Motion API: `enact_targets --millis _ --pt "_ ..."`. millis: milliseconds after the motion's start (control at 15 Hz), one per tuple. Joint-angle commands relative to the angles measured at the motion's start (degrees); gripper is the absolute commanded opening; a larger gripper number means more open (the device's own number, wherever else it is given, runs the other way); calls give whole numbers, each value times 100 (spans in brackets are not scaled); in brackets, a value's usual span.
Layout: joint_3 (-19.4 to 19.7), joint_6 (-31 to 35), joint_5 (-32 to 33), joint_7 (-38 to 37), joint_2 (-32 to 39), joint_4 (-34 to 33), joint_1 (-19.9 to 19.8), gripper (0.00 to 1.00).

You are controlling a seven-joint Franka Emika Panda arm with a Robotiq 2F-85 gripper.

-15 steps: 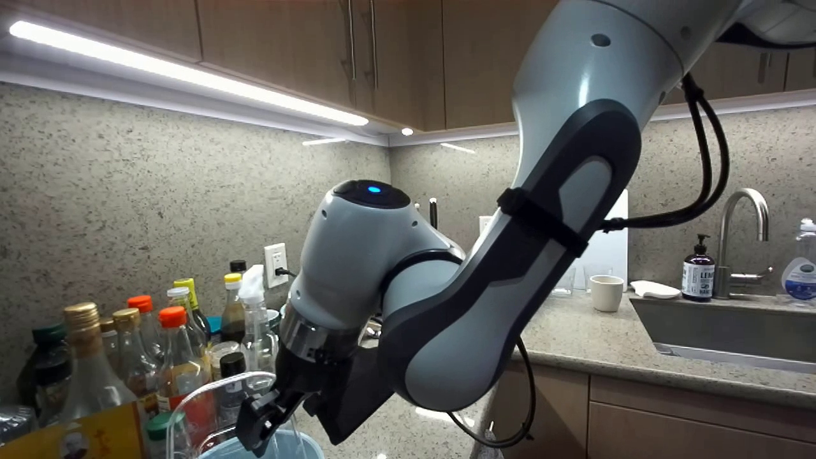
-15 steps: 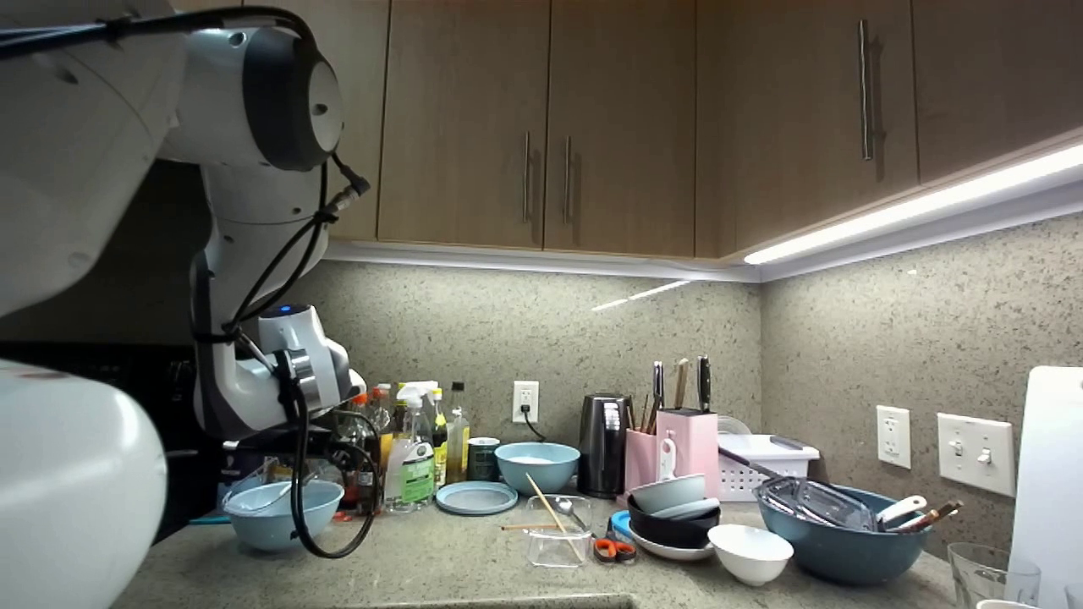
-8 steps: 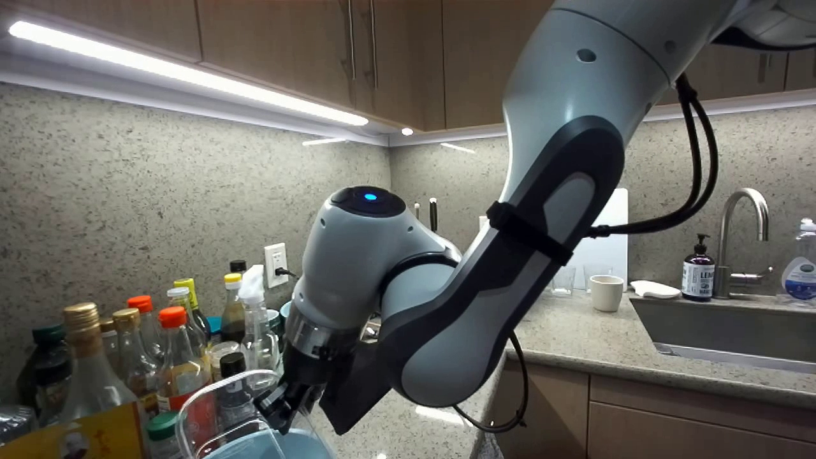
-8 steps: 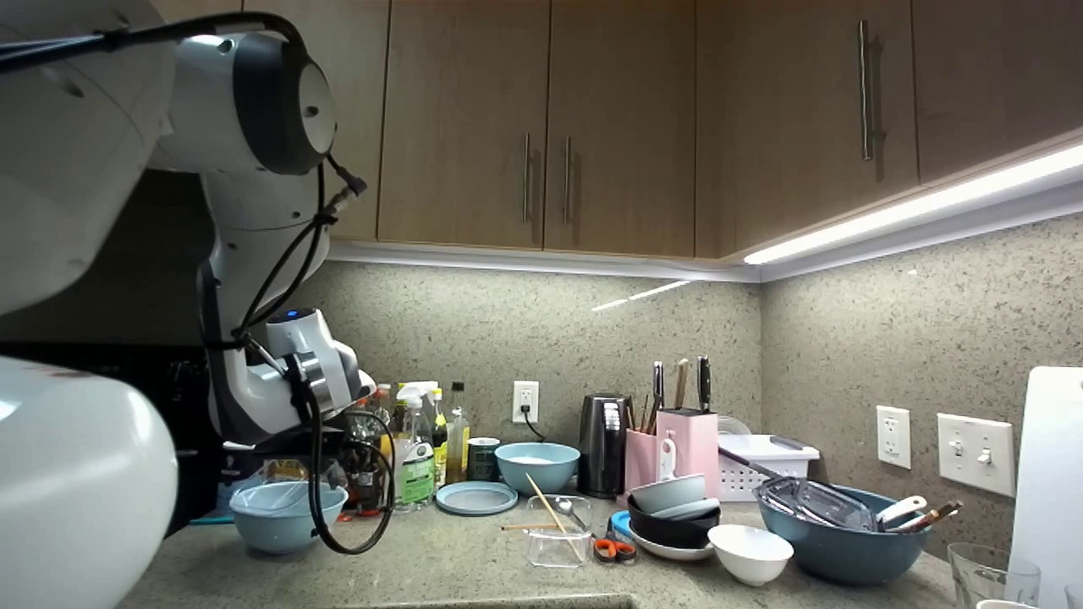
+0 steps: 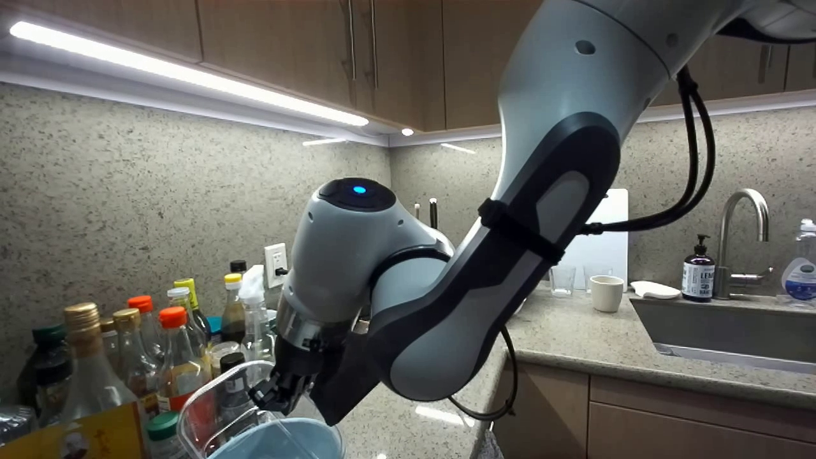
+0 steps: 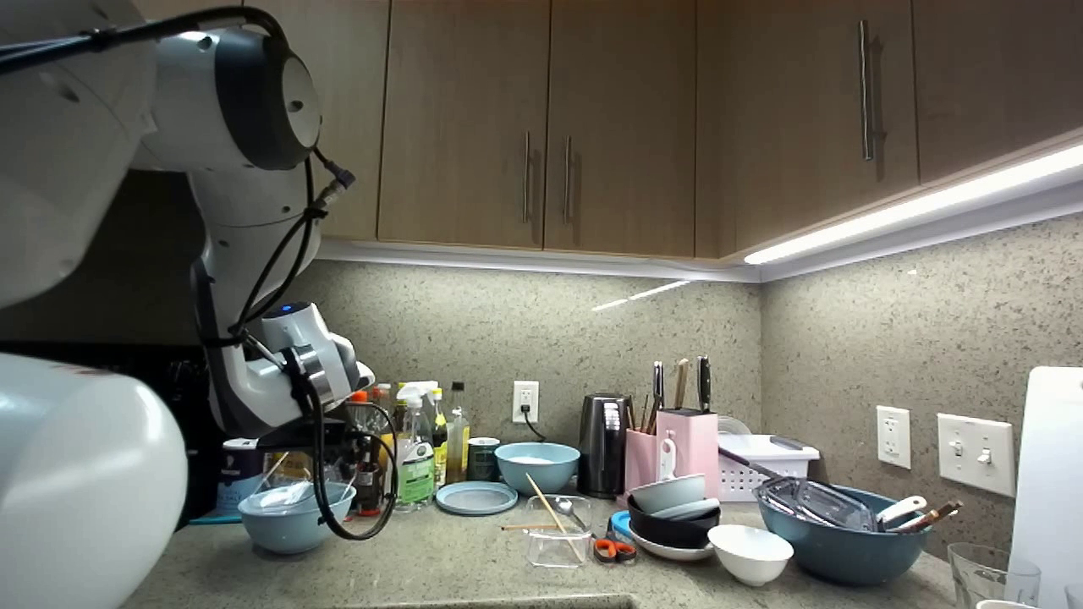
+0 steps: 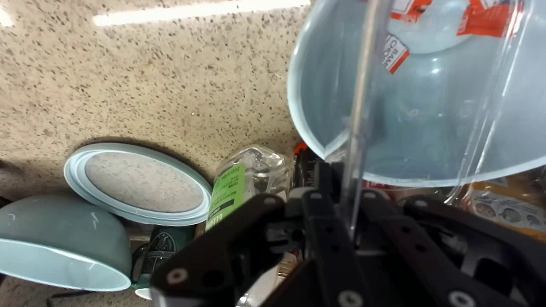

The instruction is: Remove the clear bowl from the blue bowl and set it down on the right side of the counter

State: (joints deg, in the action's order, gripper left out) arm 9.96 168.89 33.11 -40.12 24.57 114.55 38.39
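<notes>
The end effector (image 5: 271, 394) grasps the clear bowl (image 5: 220, 408) by its wall.

In an exterior view the clear bowl tilts at the lower left of the frame, overlapping the blue bowl (image 6: 283, 533), which sits on the speckled surface (image 6: 448, 562); whether the bowls touch is unclear. The wrist view shows the clear wall between dark fingers (image 7: 318, 213).
</notes>
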Motion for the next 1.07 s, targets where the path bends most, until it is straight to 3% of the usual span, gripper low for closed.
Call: enact_targets --millis 0,533,600,867,1000 --pt "-102 -415 -7 122 -422 267 94 7" --pt "-290 -1299 53 298 -1544 619 110 7" --pt "-585 -1506 205 278 -1763 655 -189 7" --pt "-1097 -2431 402 118 -2737 965 -728 7" --pt "-1411 -2768 215 44 -3294 1235 -1189 7"
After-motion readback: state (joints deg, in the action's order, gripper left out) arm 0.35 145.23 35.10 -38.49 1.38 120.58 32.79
